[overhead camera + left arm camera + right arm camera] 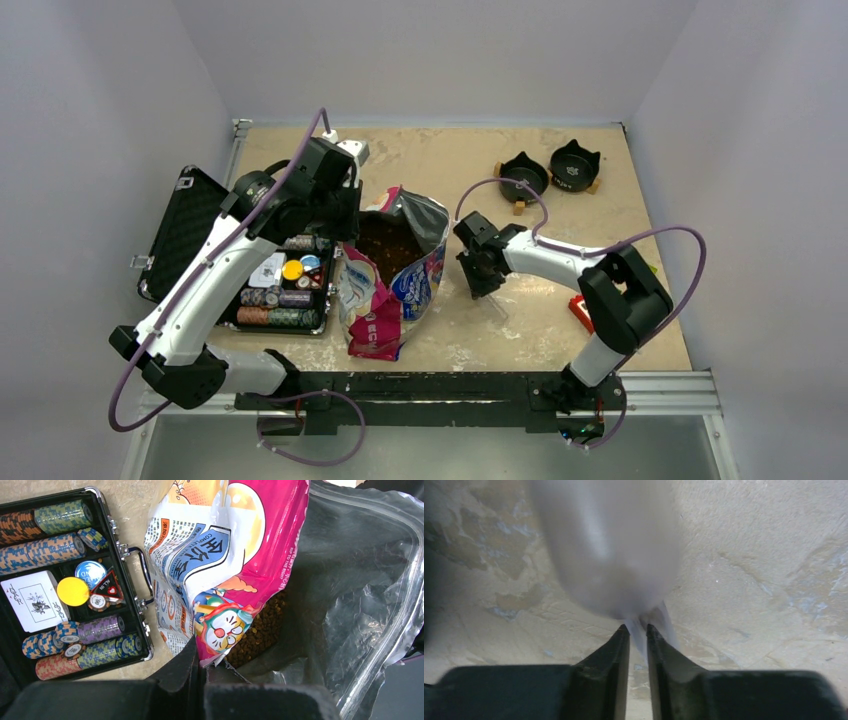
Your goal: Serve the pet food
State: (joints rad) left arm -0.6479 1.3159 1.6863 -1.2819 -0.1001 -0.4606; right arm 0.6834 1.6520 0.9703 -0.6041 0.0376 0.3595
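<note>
foil bag pinched at its rim on the left, a clear piece pinched on the right

the left gripper point(200, 667) is seen clamped shut on the left rim of the pink, blue and white foil bag point(392, 295), just beside the poker chip case point(185, 232). the kibble point(260, 630) lies inside the bag: single brown pellets in the left wrist view, only a dark patch from above. the right gripper point(638, 629) is shown with fingers nearly together on the thin end of a blurred translucent object point(609, 545) over the table point(749, 580). only the top view shows two black bowls point(523, 178) at the far right, well apart from the bag.
</note>
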